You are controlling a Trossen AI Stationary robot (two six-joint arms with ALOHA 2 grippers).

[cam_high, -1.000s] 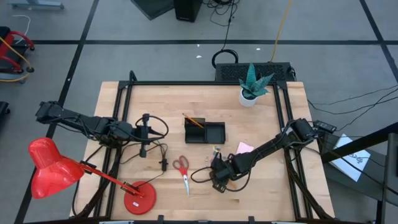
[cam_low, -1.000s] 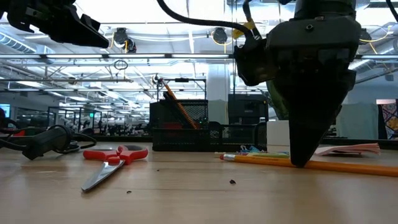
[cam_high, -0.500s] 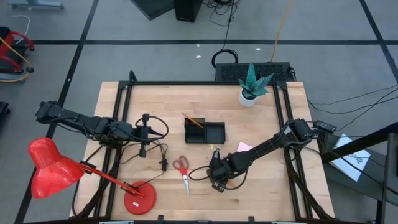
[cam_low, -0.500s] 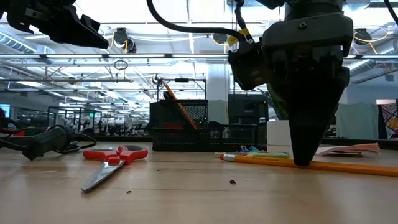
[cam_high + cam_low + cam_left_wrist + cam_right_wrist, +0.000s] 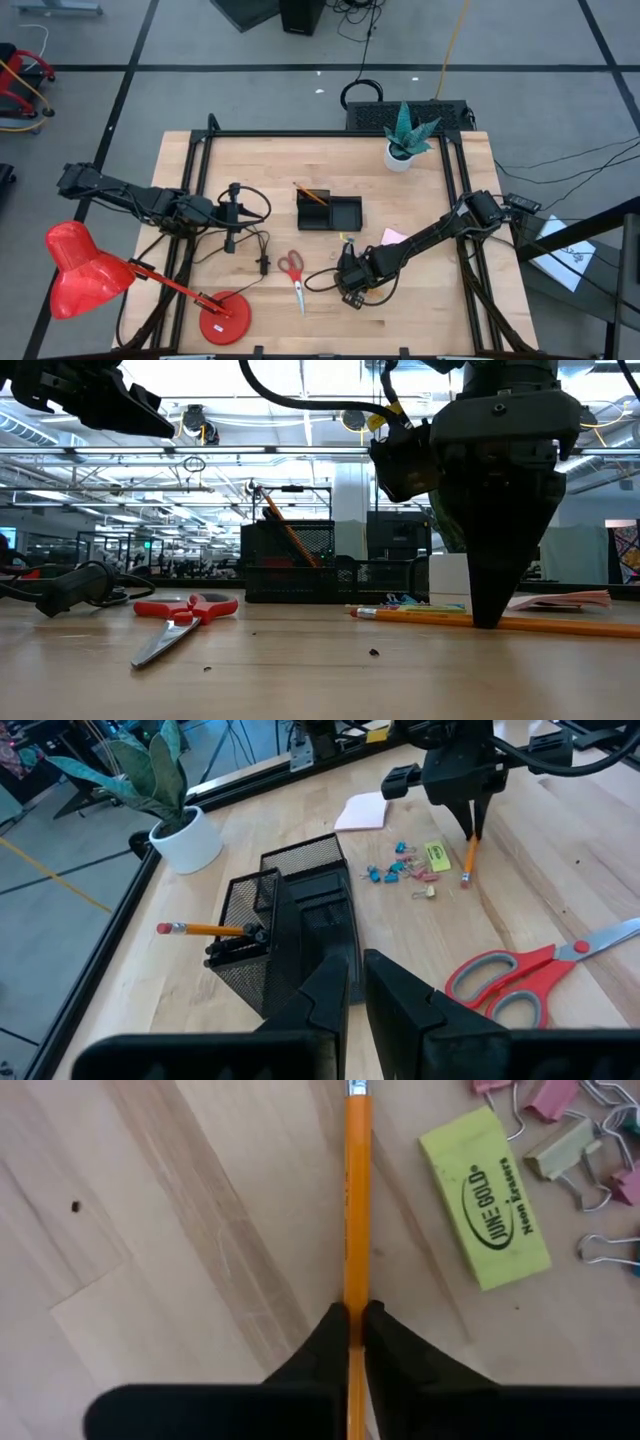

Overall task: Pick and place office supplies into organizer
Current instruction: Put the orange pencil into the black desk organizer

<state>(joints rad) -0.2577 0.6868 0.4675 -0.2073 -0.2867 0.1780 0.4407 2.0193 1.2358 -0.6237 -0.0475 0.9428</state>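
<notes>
right gripper [image 5: 356,1323] fingers pinched orange pencil [image 5: 357,1200] on desk [image 5: 150,1230], at organizer's [image 5: 328,212] five o'clock; left gripper [image 5: 353,982] closed, empty.

The right arm reached in from the counter's right edge toward its middle, bent low, its wrist turned straight down; the right pincer [image 5: 353,1330] stood tips-first on the counter, its two dark fingers [image 5: 490,585] pinched together on an orange pencil [image 5: 357,1200] (the shaft ran between them). The left arm lay stretched along the left side, held above the surface; the left pincer [image 5: 355,982] hung there with its fingers nearly together, holding nothing.
</notes>
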